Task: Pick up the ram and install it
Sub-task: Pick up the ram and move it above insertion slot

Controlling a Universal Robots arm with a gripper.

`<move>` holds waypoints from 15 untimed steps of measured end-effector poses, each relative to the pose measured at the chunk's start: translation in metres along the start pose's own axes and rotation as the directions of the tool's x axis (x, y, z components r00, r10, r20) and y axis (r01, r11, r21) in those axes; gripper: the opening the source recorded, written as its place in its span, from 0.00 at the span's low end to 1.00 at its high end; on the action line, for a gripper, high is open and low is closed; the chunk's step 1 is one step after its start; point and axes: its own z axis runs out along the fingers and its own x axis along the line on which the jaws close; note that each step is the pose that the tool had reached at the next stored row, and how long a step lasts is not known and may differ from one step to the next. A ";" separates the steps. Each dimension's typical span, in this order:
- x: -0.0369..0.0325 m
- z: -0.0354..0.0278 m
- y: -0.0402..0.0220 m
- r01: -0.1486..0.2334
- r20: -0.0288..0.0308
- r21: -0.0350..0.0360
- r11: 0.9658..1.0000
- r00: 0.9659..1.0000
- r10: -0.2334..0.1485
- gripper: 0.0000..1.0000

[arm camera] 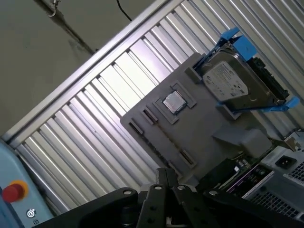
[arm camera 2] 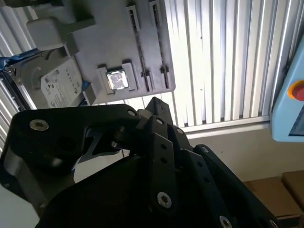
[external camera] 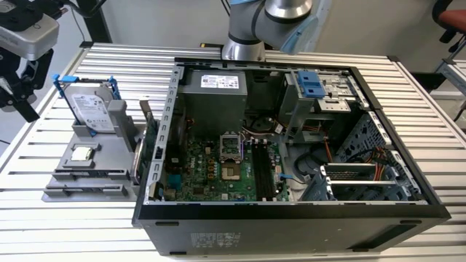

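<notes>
The gripper (external camera: 22, 90) is hanging over the slatted table (external camera: 65, 229) at the exterior view's left, just beyond the grey holder (external camera: 91, 164) and well apart from the open computer case (external camera: 291, 210). It is pressed together. On the holder a silver hard drive (external camera: 93, 109) in a blue frame is standing upright, and a small square processor chip (external camera: 82, 154) is lying flat in a recess in front of it. A green expansion card (external camera: 145, 150) with a metal bracket is standing on edge between the holder and the case wall. Inside the case the green motherboard (external camera: 211, 169) is lying flat, with long dark memory slots (external camera: 263, 172) running beside the processor socket (external camera: 230, 158). Where the ram is sitting I cannot tell: those slots are too small and dark to show whether a stick is seated in them. In the second wrist view a red button (arm camera 2: 297, 90) is showing on a pale blue panel beyond the table's edge
</notes>
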 end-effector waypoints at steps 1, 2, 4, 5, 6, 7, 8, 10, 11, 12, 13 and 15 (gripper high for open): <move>0.0000 0.0000 0.0000 0.011 -0.001 0.000 1.000 1.000 -0.011 0.00; 0.0000 0.0000 0.0001 0.021 -0.001 0.000 1.000 1.000 -0.021 0.00; 0.0001 0.0000 0.0002 0.042 -0.002 -0.001 0.999 0.999 -0.042 0.00; 0.0001 0.0000 0.0003 0.052 -0.003 -0.001 0.999 0.999 -0.052 0.00; 0.0002 0.0000 0.0003 0.063 -0.003 -0.001 0.998 0.998 -0.063 0.00; 0.0002 0.0000 0.0003 0.075 -0.004 -0.001 0.997 0.997 -0.075 0.00; 0.0002 0.0000 0.0003 0.085 -0.004 -0.001 0.996 0.996 -0.085 0.00; 0.0002 0.0000 0.0003 0.110 -0.005 -0.002 0.994 0.994 -0.110 0.00; 0.0002 0.0000 0.0003 0.124 -0.006 -0.002 0.992 0.992 -0.124 0.00; 0.0002 0.0000 0.0003 0.141 -0.007 -0.002 0.990 0.990 -0.141 0.00; 0.0002 0.0000 0.0003 0.159 -0.007 -0.003 0.987 0.987 -0.159 0.00; 0.0002 0.0000 0.0003 0.195 -0.009 -0.003 0.981 0.981 -0.195 0.00</move>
